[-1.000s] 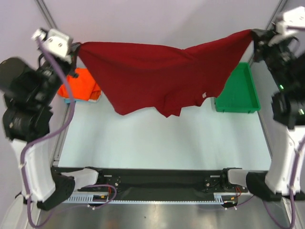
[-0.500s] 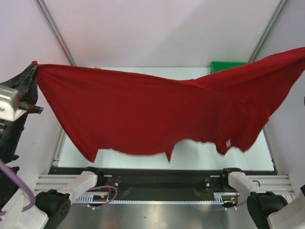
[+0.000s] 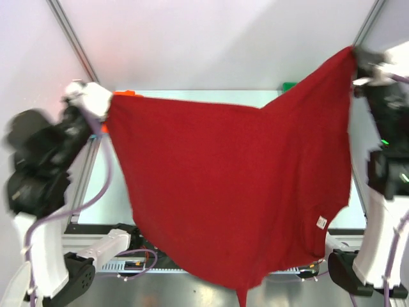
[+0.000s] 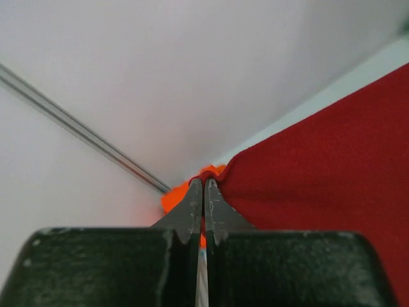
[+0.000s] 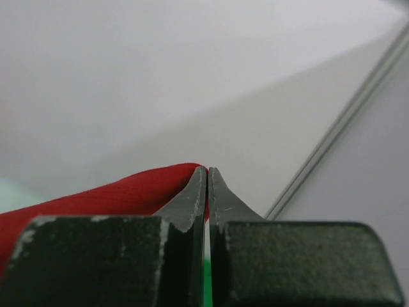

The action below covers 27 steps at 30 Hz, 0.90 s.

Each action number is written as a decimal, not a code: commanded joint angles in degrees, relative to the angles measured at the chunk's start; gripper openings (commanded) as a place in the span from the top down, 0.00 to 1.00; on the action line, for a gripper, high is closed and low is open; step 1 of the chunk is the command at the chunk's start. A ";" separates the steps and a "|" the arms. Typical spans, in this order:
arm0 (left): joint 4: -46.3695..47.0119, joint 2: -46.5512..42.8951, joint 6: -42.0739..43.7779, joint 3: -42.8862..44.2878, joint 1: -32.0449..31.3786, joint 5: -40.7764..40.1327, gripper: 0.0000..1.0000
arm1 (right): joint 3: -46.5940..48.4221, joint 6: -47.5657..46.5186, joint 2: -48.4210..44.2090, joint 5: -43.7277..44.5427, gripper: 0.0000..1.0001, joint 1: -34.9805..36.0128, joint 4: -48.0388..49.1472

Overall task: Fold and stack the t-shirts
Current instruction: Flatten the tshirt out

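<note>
The dark red t-shirt (image 3: 236, 192) hangs in the air, stretched between both grippers, and covers most of the table in the top view. My left gripper (image 3: 107, 102) is shut on its upper left corner; the left wrist view shows the shut gripper (image 4: 204, 181) pinching the red cloth (image 4: 319, 173). My right gripper (image 3: 355, 54) is shut on the upper right corner, held higher; the right wrist view shows that gripper (image 5: 206, 169) pinching red cloth (image 5: 115, 195). A bit of the orange t-shirt (image 3: 128, 93) shows behind the left corner and also in the left wrist view (image 4: 176, 195). The teal-blue shirt is hidden.
A corner of the green tray (image 3: 289, 86) peeks out behind the shirt at the back right. The table's pale surface (image 3: 108, 204) shows at the left. Metal frame posts (image 3: 70, 35) run up the back corners.
My left arm has lowered its corner of the shirt. The shirt now hangs lower and narrower, its hem reaching the frame's bottom edge. Both grippers stay shut on its corners.
</note>
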 commanded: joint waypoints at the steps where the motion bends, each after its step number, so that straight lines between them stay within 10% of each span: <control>1: -1.42 0.62 0.64 -11.65 0.29 1.88 1.00 | -12.84 -2.52 0.49 -4.70 1.00 0.19 1.13; 12: 12.02 15.63 1.17 -39.39 1.51 0.93 0.99 | -41.27 -12.28 16.35 -2.08 1.00 11.26 7.79; 27: 15.20 54.64 -0.94 -16.03 9.33 -2.32 1.00 | -4.06 -10.79 59.71 1.70 1.00 8.45 11.41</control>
